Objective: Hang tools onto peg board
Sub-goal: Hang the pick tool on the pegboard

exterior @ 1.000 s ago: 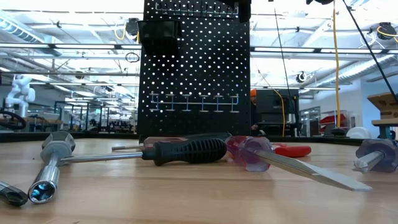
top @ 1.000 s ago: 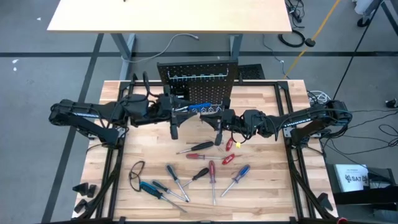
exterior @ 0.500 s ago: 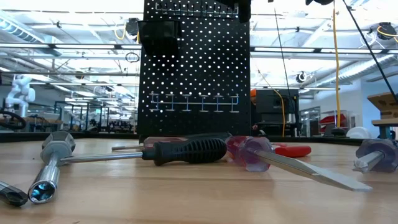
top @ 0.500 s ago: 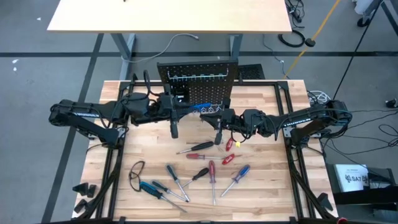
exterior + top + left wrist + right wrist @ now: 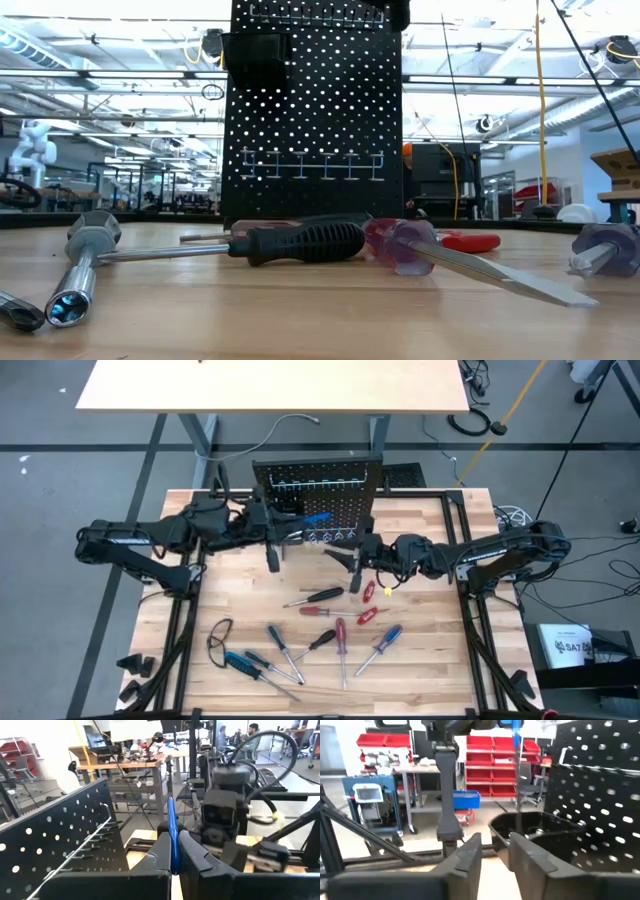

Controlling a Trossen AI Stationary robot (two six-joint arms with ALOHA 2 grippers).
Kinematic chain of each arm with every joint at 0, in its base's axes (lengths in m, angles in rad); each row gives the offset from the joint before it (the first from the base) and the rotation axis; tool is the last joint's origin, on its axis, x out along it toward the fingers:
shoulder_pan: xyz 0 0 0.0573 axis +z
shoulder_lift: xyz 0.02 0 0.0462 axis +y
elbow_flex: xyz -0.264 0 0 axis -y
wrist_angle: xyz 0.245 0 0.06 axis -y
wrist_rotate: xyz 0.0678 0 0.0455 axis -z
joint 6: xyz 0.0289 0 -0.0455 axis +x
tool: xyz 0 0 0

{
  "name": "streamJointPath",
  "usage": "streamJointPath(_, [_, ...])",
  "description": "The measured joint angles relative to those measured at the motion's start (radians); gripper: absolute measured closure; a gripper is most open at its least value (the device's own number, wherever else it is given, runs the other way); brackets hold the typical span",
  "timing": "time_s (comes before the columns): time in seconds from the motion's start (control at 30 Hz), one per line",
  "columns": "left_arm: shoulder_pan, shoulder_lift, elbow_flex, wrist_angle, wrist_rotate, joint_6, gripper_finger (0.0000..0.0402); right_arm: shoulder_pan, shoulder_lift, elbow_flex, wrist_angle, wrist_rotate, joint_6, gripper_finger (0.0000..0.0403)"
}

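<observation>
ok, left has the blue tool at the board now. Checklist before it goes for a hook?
1. Left gripper shut on the blue-handled tool: ok, handle pinched between both fingers.
2. Right gripper off the tool: ok, jaws apart, nothing between them.
3. Hook row on the peg board free: ok, no tool hangs there.
4. Tool lined up with a hook: cannot tell.
5. Black bin clear of the tool's shaft: cannot tell, the shaft hangs close above it.
</observation>
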Motion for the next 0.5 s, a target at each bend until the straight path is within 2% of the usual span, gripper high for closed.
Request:
streamJointPath(0.17, [0.061, -0.020, 0.004, -0.002, 0.019, 0.000, 0.0392, 0.006, -0.097, 0.000, -0.251, 0.002, 0.030, 0.0264])
streamJointPath(0.3, [0.139, -0.017, 0.004, 0.000, 0.103, -0.010, 0.0392, 0.024, -0.142, 0.000, -0.423, 0.004, 0.100, 0.0261])
streamJointPath(0.37, [0.175, -0.017, 0.004, 0.001, 0.144, -0.012, 0.0392, 0.035, -0.150, -0.004, -0.451, 0.008, 0.119, 0.0268])
streamJointPath(0.5, [0.242, -0.018, 0.004, 0.006, 0.201, -0.037, 0.0392, 0.052, -0.174, -0.075, -0.390, 0.013, 0.129, 0.0283])
